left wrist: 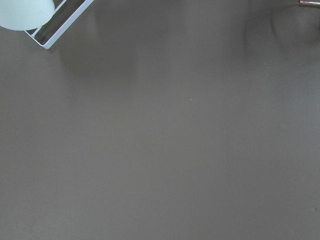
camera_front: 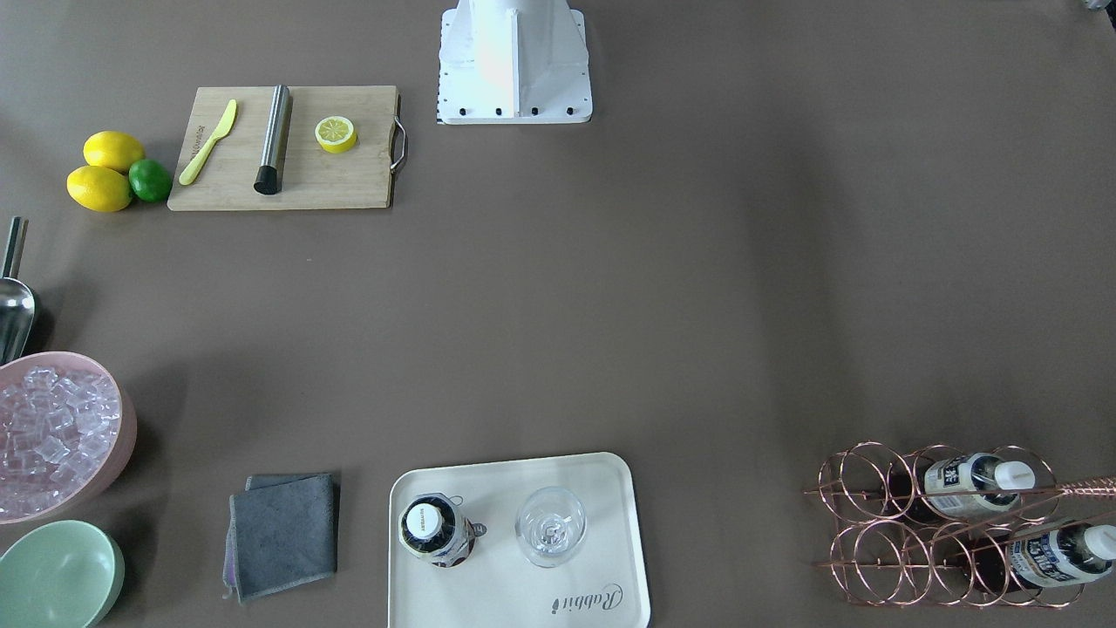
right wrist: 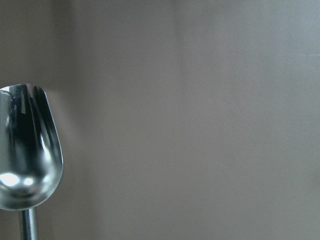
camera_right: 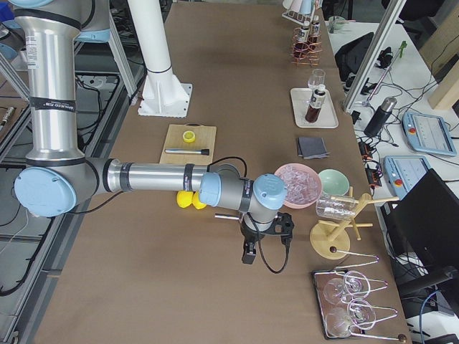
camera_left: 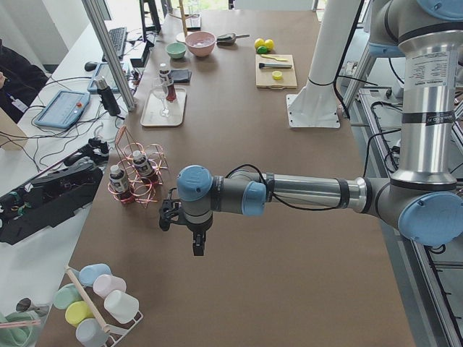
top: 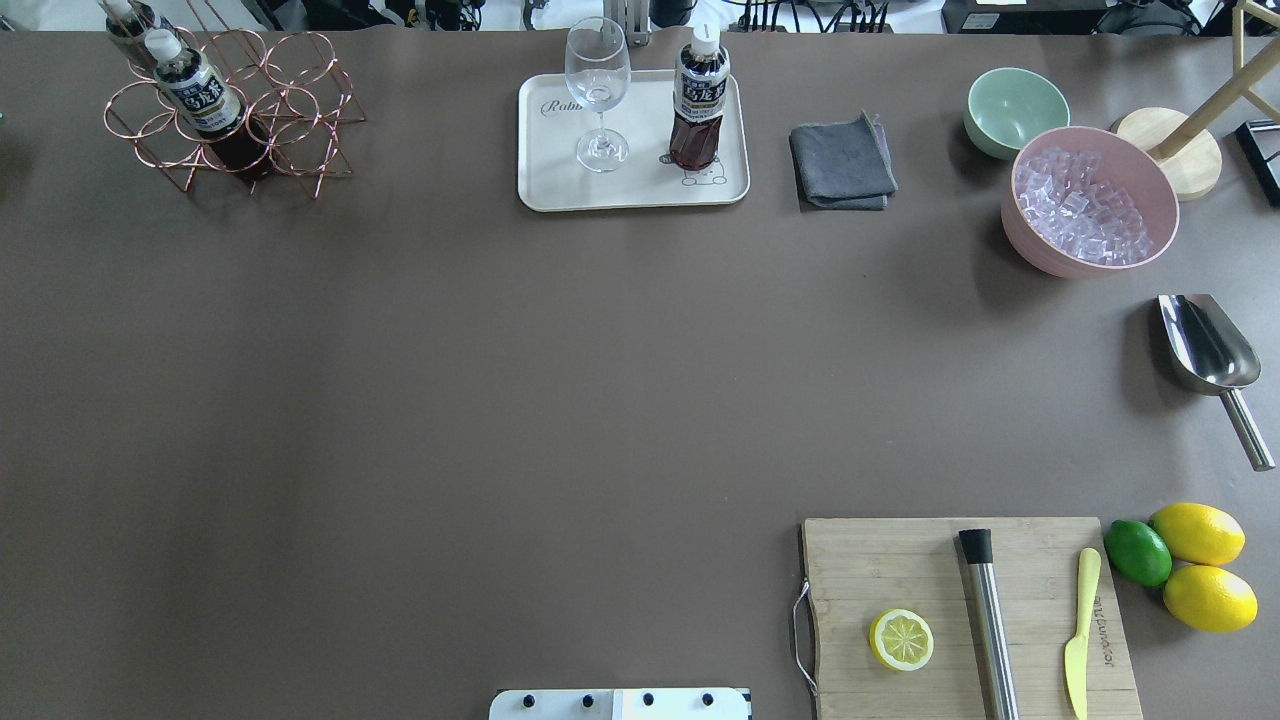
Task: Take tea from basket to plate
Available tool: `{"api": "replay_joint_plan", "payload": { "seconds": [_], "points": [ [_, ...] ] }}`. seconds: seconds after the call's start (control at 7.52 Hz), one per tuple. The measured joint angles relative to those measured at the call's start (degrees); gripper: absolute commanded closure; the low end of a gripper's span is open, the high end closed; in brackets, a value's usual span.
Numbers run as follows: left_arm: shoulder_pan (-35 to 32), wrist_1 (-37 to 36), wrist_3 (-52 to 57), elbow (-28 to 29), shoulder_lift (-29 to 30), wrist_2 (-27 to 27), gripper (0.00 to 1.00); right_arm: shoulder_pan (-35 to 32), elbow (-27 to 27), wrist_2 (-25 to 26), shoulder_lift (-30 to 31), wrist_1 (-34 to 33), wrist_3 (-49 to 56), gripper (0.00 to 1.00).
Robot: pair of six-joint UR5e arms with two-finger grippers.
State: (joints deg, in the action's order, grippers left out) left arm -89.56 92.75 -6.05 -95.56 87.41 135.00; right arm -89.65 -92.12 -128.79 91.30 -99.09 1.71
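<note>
Whether either pair of jaws is open or closed cannot be told: the left gripper [camera_left: 197,246] and the right gripper [camera_right: 248,256] show only in the side views, each pointing down over bare table [top: 400,400], with nothing visible hanging from either. The left one hangs near the basket [top: 262,120] but clear of it; the right one's camera looks down on a metal scoop [right wrist: 27,150]. One tea bottle [top: 700,100] stands upright on the plate [top: 640,185], just beside a wine glass [top: 598,95], so the job looks done for that bottle. Two more bottles [top: 195,95] lean in the rings of the basket. The risks lie in any further trip. A bottle lifted out at a slant could catch its shoulder on a ring or on the wire handle, and the light rack would likely drag or tip with it (it looks to have nothing holding it down). On the plate, room is tight: a second bottle brought in low could knock the stemmed glass, which is top-heavy and would probably go over at a touch, or nudge the standing bottle, tall on a narrow foot. A smooth, labelled plastic bottle might also slip if it is gripped too near the cap.
</note>
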Motion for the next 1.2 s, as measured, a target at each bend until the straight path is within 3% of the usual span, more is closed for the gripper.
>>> {"api": "replay_joint_plan", "payload": {
  "seconds": [1.2],
  "points": [
    [0.1,0.0,0.0,0.1,0.2,0.0,0.02,-0.4,-0.2,-3.9,0.1,0.4,0.0,0.01]
  ]
}}
